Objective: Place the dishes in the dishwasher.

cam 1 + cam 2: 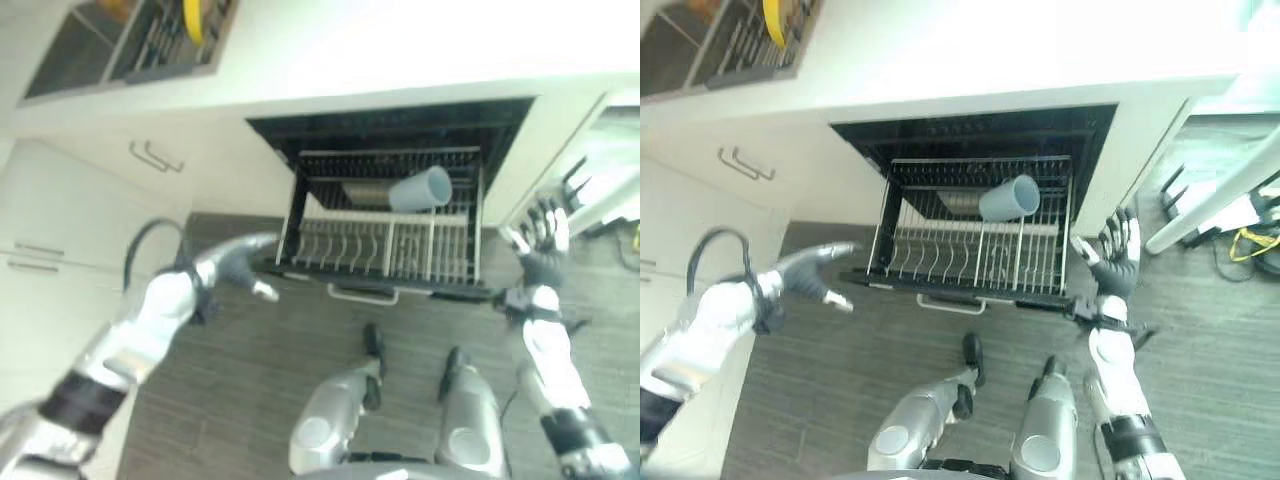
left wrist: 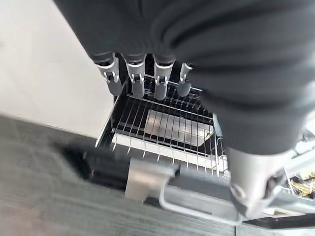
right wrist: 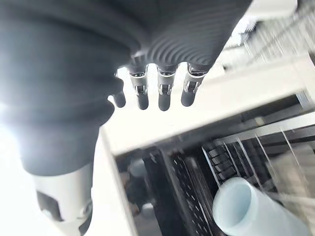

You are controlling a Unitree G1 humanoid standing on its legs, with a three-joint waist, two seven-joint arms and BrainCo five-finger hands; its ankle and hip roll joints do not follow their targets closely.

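Nearest the viewer, the floor (image 1: 250, 370) is dark grey plank with a fine wood grain. Above it, the left hand (image 1: 240, 268) hangs in the air just off the front left corner of the pulled-out rack (image 1: 385, 245), touching nothing; its wrist view shows the silver, dark-tipped fingers (image 2: 137, 81) straight in a row, holding nothing. The right hand (image 1: 1118, 258) is raised beside the rack's right edge, palm towards the rack and fingers spread apart, likewise empty; the right wrist view shows the same straight fingers (image 3: 165, 91) under the dark ribbed cover.

The dishwasher (image 1: 400, 125) is a dark, box-shaped cavity set under a pale, smooth countertop (image 1: 400, 50). The rack is a grid of thin light-coloured wire with rows of upright tines along its front half and a pale looped handle (image 1: 362, 293) at the front edge.

The dish in view is 1 cup (image 1: 1010, 197): pale blue, smooth, cylindrical and slightly tapered, lying on its side on the rear part of the rack with its open mouth towards the right. A flat, rectangular silver-grey piece (image 2: 174, 128) lies beneath the wires just behind and left of the cup.

At upper left, a recessed sink (image 1: 130, 40) in the countertop holds a yellow object (image 1: 192, 20), too small to identify. White cabinet fronts (image 1: 90, 200) with slim metal bar handles stand left of the dishwasher.
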